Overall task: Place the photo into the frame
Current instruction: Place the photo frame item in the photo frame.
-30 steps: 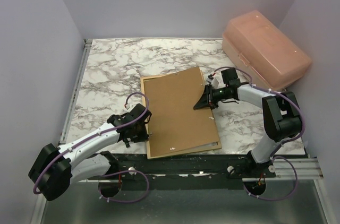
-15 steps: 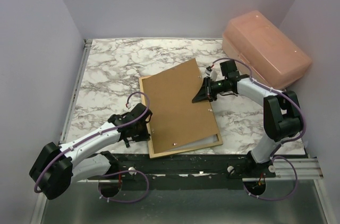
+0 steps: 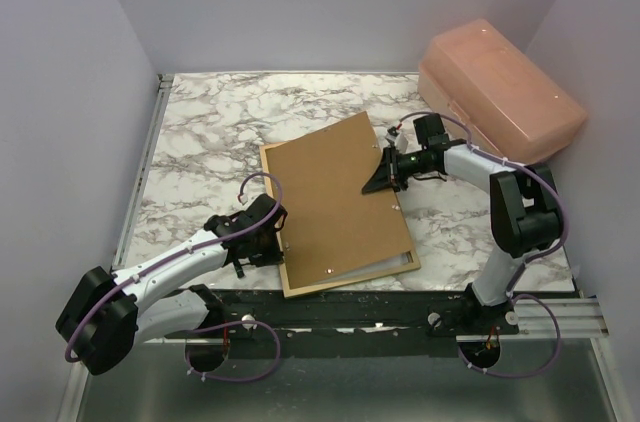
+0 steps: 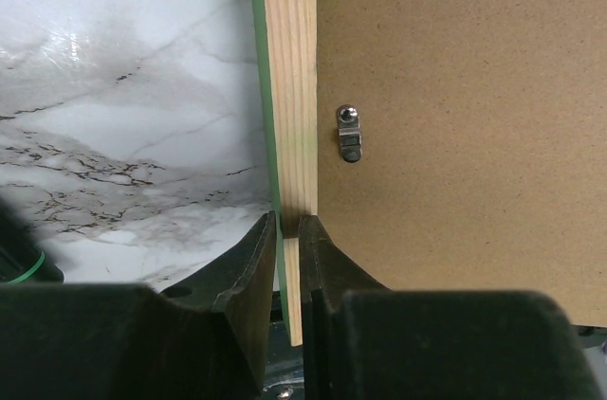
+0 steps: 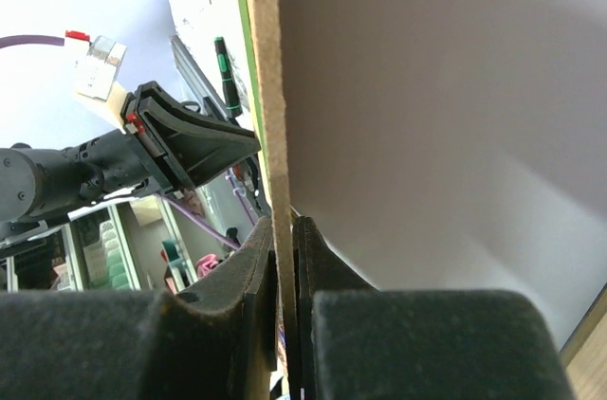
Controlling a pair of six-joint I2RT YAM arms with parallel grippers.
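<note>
Top external view: at the left rail of the frame, by its near corner, the left gripper pinches that rail, jaws almost together. The frame lies face down on the marble table, pale wood up. It holds the brown backing board, whose left edge is seated and right edge is raised. A pale strip shows beneath it by the frame's near rail; I cannot tell whether it is the photo. Above the frame's right rail, the right gripper is clamped on the board's thin edge. Beyond the frame's far right corner stands a pink box, lid closed and contents hidden. A second ago the board's right edge was already raised.
</note>
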